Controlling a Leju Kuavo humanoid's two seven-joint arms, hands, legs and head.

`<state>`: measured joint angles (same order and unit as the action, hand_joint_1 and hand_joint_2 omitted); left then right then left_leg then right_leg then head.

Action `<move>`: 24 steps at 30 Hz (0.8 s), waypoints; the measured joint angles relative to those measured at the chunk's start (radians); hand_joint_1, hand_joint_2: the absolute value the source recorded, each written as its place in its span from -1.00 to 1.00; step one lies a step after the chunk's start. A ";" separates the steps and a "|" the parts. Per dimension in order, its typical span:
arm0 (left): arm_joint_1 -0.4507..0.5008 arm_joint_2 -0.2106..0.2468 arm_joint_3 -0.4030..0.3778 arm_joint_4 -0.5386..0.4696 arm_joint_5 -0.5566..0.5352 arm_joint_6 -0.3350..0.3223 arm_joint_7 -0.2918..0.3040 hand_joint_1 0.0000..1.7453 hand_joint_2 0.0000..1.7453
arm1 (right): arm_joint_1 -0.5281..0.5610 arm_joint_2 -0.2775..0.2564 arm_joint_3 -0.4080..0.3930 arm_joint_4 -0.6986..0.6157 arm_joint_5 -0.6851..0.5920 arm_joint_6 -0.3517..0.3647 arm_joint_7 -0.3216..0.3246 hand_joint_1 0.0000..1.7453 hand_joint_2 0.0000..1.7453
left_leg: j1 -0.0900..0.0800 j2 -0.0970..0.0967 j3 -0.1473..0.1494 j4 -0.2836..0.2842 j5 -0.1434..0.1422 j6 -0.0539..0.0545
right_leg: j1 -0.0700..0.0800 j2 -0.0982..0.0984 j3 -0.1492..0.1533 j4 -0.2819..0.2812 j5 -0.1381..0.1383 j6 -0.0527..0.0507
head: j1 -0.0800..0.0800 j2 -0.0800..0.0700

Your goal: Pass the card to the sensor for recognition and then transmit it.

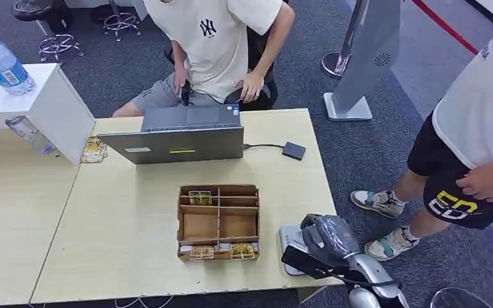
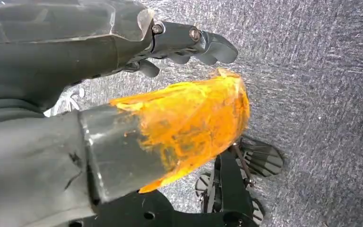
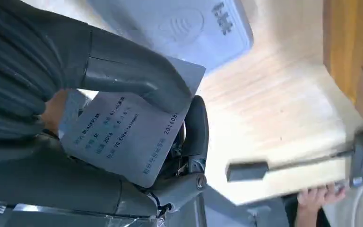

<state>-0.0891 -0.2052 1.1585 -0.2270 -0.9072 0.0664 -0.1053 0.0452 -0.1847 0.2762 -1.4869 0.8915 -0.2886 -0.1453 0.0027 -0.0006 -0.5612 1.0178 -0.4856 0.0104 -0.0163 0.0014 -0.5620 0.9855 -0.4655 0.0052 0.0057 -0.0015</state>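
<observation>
My right hand (image 1: 327, 240) hovers at the table's front right corner, over a white card sensor (image 1: 289, 239). The right wrist view shows it pinching a pale grey card (image 3: 123, 137) printed with small text, the thumb (image 3: 132, 78) lying across the card's face. The sensor (image 3: 184, 26), marked with a wireless symbol, lies just beyond the card, with a small gap between them. A wooden card box (image 1: 218, 221) with several compartments stands left of the hand and holds a few cards. My left hand (image 2: 179, 94) hangs over the carpet holding nothing, its thumb wrapped in orange tape.
An open laptop (image 1: 180, 138) stands behind the box, wired to a small dark device (image 1: 293, 151). A person (image 1: 212, 45) sits behind the table (image 1: 135, 256); another (image 1: 475, 128) stands to the right. A white stand (image 1: 51, 109) with a water bottle (image 1: 3, 64) is at left.
</observation>
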 joint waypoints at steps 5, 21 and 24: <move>0.000 -0.005 0.000 0.000 -0.011 0.004 0.000 -1.00 -1.00 | 0.022 0.028 -0.034 -0.057 0.013 -0.077 -0.025 1.00 1.00 | 0.000 0.000 0.000 0.000 0.000 0.000 | 0.000 0.000 0.000 0.000 0.000 0.000 | 0.000 0.000; -0.002 -0.008 -0.005 0.000 -0.094 -0.005 0.012 -1.00 -1.00 | -0.035 0.161 -0.010 -0.189 0.145 -0.304 -0.100 1.00 1.00 | 0.000 0.001 0.000 0.000 0.000 -0.001 | 0.000 0.001 0.000 0.001 0.000 0.000 | 0.000 0.000; -0.003 -0.008 -0.013 0.000 -0.117 -0.012 0.019 -1.00 -1.00 | -0.093 0.185 0.033 -0.176 0.209 -0.357 -0.086 1.00 1.00 | 0.000 0.001 0.000 0.000 0.000 0.000 | 0.000 0.001 0.000 0.001 0.000 0.000 | 0.000 0.000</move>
<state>-0.0923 -0.2129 1.1456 -0.2270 -1.0246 0.0542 -0.0867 -0.0483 0.0004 0.3097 -1.6633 1.1004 -0.6461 -0.2308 0.0029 0.0001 -0.5611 1.0176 -0.4851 0.0099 -0.0162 0.0021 -0.5620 0.9864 -0.4654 0.0050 0.0053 -0.0015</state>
